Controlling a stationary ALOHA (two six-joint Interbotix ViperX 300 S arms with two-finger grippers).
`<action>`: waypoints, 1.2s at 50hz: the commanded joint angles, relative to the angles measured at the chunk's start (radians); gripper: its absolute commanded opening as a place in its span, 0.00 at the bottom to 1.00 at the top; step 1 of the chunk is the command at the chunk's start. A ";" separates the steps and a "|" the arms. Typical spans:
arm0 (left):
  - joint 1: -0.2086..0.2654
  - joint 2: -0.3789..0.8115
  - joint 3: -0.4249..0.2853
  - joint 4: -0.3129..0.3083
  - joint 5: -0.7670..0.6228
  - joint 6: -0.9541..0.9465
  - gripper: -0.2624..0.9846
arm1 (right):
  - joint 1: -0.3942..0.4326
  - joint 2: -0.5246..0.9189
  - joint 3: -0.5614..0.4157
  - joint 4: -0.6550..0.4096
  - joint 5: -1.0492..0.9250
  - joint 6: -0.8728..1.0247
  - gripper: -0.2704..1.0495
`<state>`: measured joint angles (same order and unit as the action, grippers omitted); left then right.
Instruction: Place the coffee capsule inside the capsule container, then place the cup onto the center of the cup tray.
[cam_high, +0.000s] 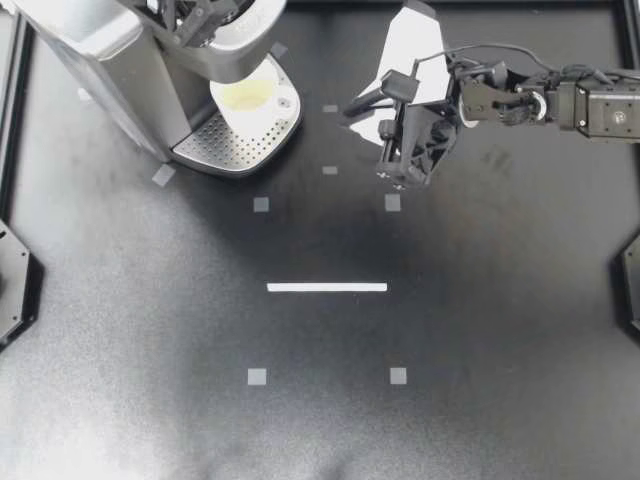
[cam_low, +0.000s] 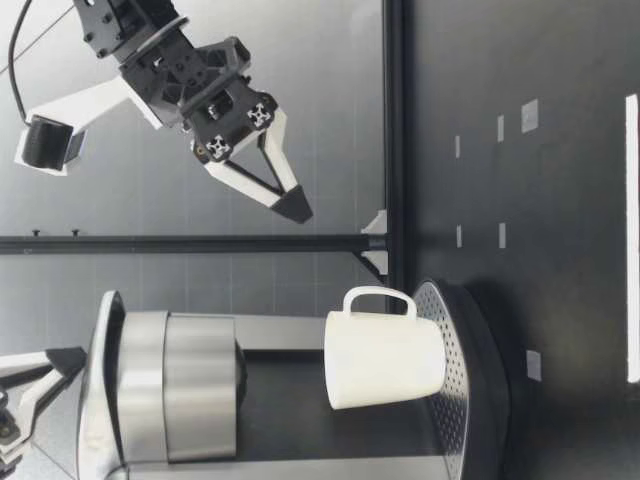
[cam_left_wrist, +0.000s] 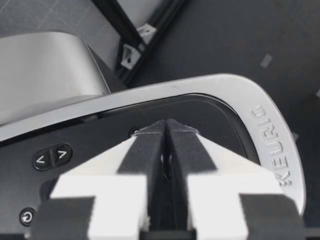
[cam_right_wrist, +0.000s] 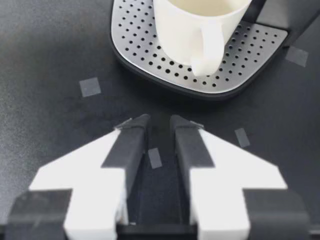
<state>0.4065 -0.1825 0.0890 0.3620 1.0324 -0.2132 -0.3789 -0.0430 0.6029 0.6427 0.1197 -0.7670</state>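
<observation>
The white cup (cam_high: 248, 98) stands upright on the perforated cup tray (cam_high: 225, 150) of the coffee machine (cam_high: 110, 50), its handle turned toward my right arm. My right gripper (cam_high: 352, 108) hovers above the table a short way from the tray, pointing at the cup (cam_right_wrist: 195, 25). Its fingers (cam_right_wrist: 131, 137) are a narrow gap apart with nothing between them. My left gripper (cam_high: 200, 25) is over the machine's top, shut (cam_left_wrist: 166, 125), with nothing visible in it. No capsule shows in any view. The low view has the cup (cam_low: 385, 360) under the brew head and my right gripper (cam_low: 290, 205) raised beside it.
A white strip (cam_high: 327, 287) and several small grey tape squares (cam_high: 261, 204) mark the black table. Black frame rails (cam_high: 8, 120) run along the table's edges, and a rail (cam_low: 395, 150) crosses behind the machine.
</observation>
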 joint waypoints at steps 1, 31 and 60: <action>0.005 0.005 0.003 -0.002 -0.021 0.005 0.31 | 0.003 -0.037 -0.011 0.002 -0.003 0.002 0.43; 0.005 -0.212 0.209 0.006 -0.554 -0.003 0.31 | 0.012 -0.074 -0.005 0.003 -0.043 0.003 0.43; -0.141 -0.333 0.423 -0.017 -0.943 -0.006 0.31 | 0.120 -0.284 0.095 0.040 -0.212 0.118 0.43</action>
<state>0.2884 -0.4939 0.5077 0.3467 0.1365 -0.2209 -0.2807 -0.2853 0.7056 0.6796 -0.0752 -0.6596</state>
